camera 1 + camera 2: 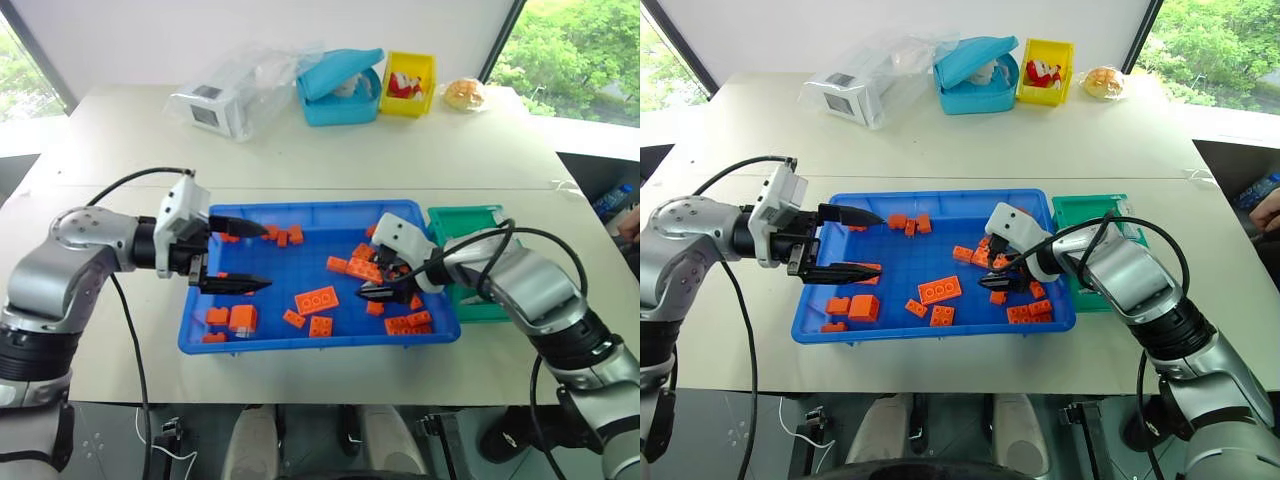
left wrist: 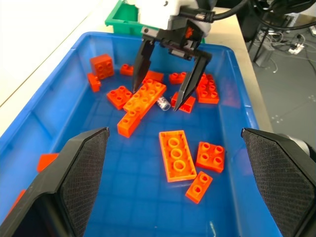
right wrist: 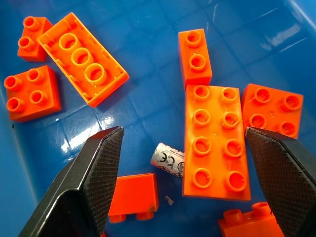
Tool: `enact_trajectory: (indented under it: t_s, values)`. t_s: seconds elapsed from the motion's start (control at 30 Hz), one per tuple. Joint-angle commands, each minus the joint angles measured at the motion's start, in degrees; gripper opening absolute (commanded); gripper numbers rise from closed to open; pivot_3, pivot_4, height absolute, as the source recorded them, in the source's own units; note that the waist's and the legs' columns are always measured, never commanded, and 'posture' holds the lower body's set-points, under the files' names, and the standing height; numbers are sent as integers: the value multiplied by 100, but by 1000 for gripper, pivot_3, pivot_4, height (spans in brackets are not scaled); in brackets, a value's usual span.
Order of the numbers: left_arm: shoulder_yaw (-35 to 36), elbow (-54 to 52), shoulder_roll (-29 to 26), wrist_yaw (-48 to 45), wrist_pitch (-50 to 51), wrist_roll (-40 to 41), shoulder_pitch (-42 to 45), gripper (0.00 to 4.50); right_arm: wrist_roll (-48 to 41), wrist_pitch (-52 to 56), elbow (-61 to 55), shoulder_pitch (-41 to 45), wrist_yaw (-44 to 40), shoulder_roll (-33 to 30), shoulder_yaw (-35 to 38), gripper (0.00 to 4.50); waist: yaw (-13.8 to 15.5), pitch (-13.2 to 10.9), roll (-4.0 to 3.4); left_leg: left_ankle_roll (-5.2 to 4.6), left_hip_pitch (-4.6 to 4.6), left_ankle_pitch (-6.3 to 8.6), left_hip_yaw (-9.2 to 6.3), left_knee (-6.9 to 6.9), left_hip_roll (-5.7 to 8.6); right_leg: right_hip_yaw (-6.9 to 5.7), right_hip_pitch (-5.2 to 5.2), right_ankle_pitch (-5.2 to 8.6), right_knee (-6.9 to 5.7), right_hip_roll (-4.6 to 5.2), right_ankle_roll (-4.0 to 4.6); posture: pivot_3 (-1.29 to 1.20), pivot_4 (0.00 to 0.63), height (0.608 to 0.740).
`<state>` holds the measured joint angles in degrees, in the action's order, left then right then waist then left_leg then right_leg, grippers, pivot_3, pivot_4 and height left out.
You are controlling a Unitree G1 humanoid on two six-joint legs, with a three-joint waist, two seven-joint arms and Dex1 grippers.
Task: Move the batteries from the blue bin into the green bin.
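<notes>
The blue bin lies in the middle of the table and holds several orange bricks. One of the batteries, a small silver cylinder, lies on the bin floor with one end tucked against a long orange brick. My right gripper hangs open just above it, one finger on each side; the left wrist view shows the same gripper over the battery. Over the bin's left part, my left gripper is open and holds nothing. The green bin stands against the blue bin's right side.
At the table's far edge stand a light-blue lidded box, a small yellow bin, a clear bag with a white box and a bread roll. Bricks crowd the battery closely.
</notes>
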<state>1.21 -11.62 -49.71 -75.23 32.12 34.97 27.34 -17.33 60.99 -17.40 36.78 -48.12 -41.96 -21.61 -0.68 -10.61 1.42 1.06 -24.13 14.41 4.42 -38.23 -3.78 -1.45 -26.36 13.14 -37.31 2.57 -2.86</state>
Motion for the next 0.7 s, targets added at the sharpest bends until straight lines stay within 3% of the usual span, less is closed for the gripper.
enact_trajectory:
  t_s: [0.03,0.07,0.13,0.3,0.5,0.7]
  values:
    - [191,-147,-83,17,-13,85,29,4500,89,-114,141,34,48,36,53,4036,1,0,0,0,0,0,0,0,0,0,0,0,0,0,0,0,150,736]
    - [185,-145,-82,20,-16,84,33,4500,108,-137,177,21,50,37,44,4036,1,0,0,0,0,0,0,0,0,0,0,0,0,0,0,0,150,736]
    - [168,-125,-67,29,-26,80,59,4500,69,-98,193,-10,58,68,80,3513,1,0,0,0,0,0,0,0,0,0,0,0,0,0,0,0,150,736]
    - [141,-93,-41,36,-46,72,105,4500,-28,36,53,-9,84,147,164,1247,-2,0,0,0,0,0,0,0,0,0,0,0,0,0,0,0,150,736]
    - [100,0,-14,11,-97,26,184,4500,-174,165,-110,229,82,275,244,1211,-3,0,0,0,0,0,0,0,0,0,0,0,0,0,0,0,150,736]
    - [29,103,50,-19,-152,-31,290,4500,-165,-37,233,851,245,1108,6,1211,-21,0,0,0,2,0,-3,1,-2,0,-1,0,-5,-5,0,0,150,736]
